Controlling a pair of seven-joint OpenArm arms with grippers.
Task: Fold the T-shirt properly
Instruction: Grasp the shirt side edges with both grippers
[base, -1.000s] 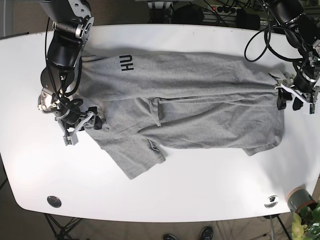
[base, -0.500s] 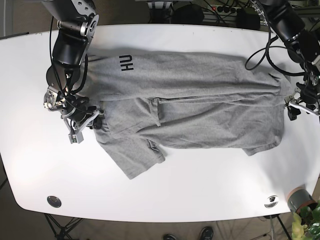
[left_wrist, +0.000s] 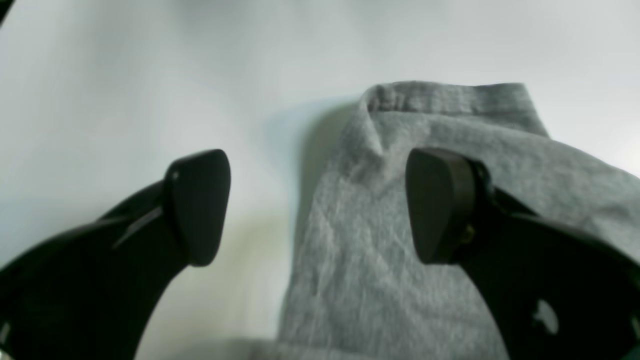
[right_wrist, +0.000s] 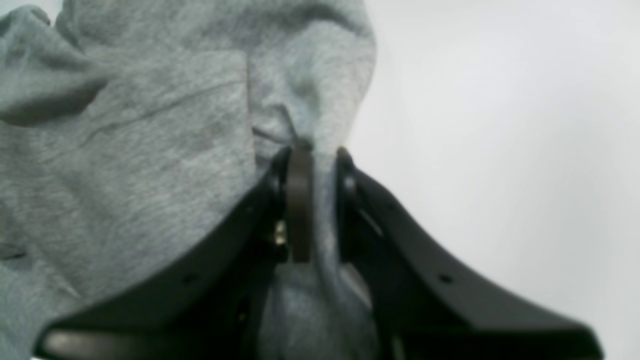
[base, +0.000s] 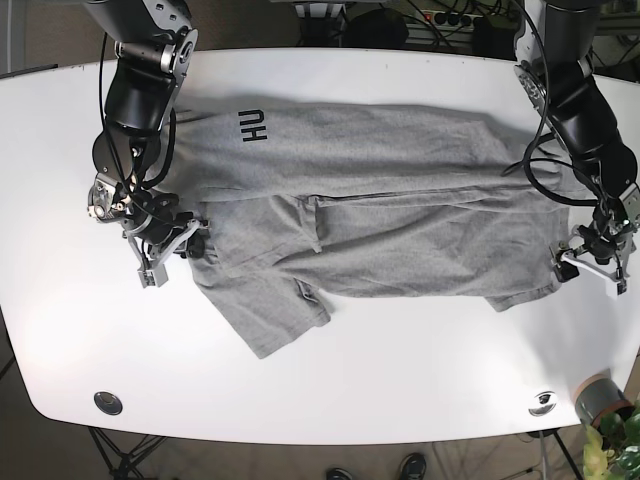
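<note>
A grey T-shirt (base: 400, 215) with black "HU" lettering lies flat across the white table (base: 400, 380), one long side folded over and a sleeve (base: 270, 310) sticking out toward the front. My right gripper (base: 190, 245) is at the shirt's left end. In the right wrist view it (right_wrist: 312, 165) is shut on a pinched fold of the grey fabric (right_wrist: 150, 150). My left gripper (base: 578, 262) is at the front right hem corner. In the left wrist view it (left_wrist: 317, 205) is open, one finger (left_wrist: 200, 205) above bare table, the other (left_wrist: 437, 205) over the hem corner (left_wrist: 450, 100).
A grey pot with a plant (base: 600, 398) stands off the table's front right corner. Two round fittings (base: 108, 402) (base: 543, 402) sit near the front edge. Cables and gear lie behind the far edge (base: 400, 25).
My left arm moved from the middle of the shirt's right edge toward the front, down to the hem corner. My right gripper shifted slightly toward the shirt and then held still.
</note>
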